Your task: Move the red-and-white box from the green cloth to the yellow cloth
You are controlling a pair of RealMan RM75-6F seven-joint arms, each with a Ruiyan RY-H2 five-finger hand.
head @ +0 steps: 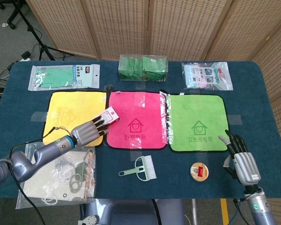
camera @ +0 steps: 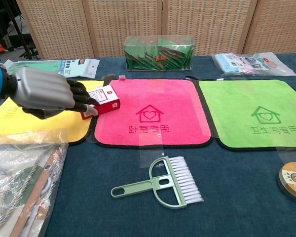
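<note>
My left hand (head: 86, 132) (camera: 49, 98) holds the red-and-white box (head: 110, 115) (camera: 105, 99) by its fingertips, lifted just above the seam between the pink cloth (head: 136, 121) (camera: 153, 111) and the yellow cloth (head: 70, 112) (camera: 19, 121). The box is tilted, its far end pointing to the upper right. The green cloth (head: 196, 123) (camera: 256, 111) lies bare on the right. My right hand (head: 241, 161) is held above the table near the front right edge, fingers apart, holding nothing.
A green brush (head: 139, 168) (camera: 163, 183) lies in front of the pink cloth. A round tin (head: 199, 170) (camera: 293, 178) sits at front right. A clear bag of parts (head: 56, 180) lies under my left forearm. Packets (head: 65, 76) and a green box (head: 143, 67) line the back.
</note>
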